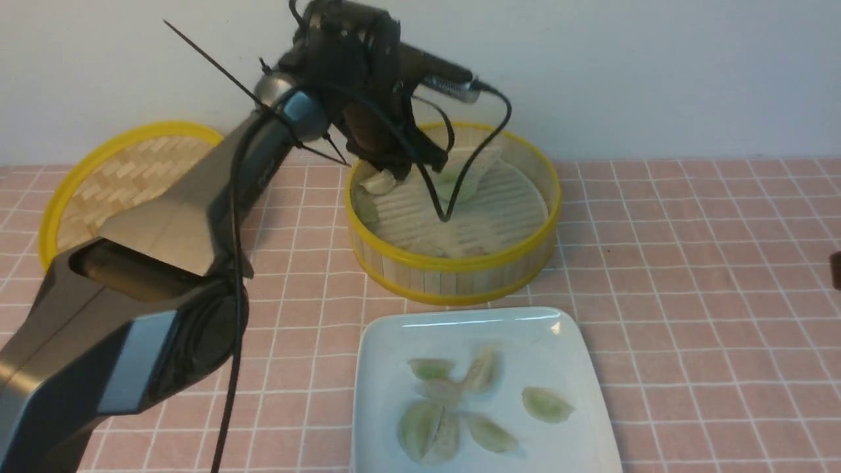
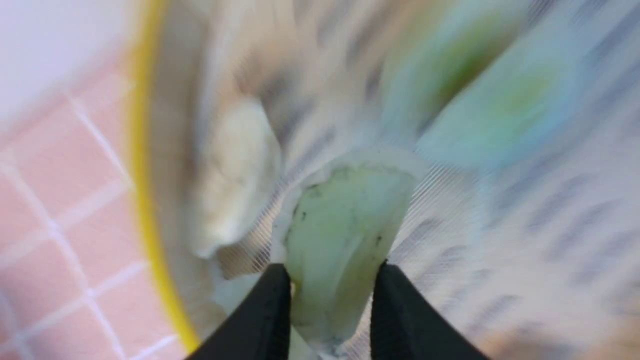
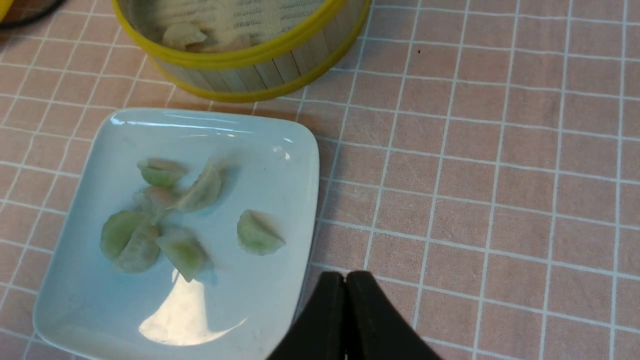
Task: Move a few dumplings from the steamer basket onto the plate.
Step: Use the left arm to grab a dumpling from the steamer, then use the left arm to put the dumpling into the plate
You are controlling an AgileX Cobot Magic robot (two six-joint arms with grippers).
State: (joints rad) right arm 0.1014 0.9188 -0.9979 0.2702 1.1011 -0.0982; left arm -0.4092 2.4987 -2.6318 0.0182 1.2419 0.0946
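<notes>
The steamer basket (image 1: 460,272) stands at the back centre with a few dumplings (image 1: 380,182) on its slatted floor. My left gripper (image 1: 401,172) reaches down into the basket's far left part. In the left wrist view the left gripper (image 2: 332,280) is shut on a pale-green dumpling (image 2: 345,225); the background there is blurred. The white plate (image 1: 394,341) lies in front of the basket and holds several dumplings (image 1: 546,405). My right gripper (image 3: 345,277) is shut and empty, high above the cloth well to the right of the plate (image 3: 100,310) and its dumplings (image 3: 259,232).
A shallow woven lid (image 1: 125,177) with a yellow rim lies at the back left, partly behind my left arm. A pale folded liner sheet (image 1: 485,159) lies at the basket's far side. A pink checked cloth (image 1: 690,295) covers the table. The basket also shows in the right wrist view (image 3: 260,70).
</notes>
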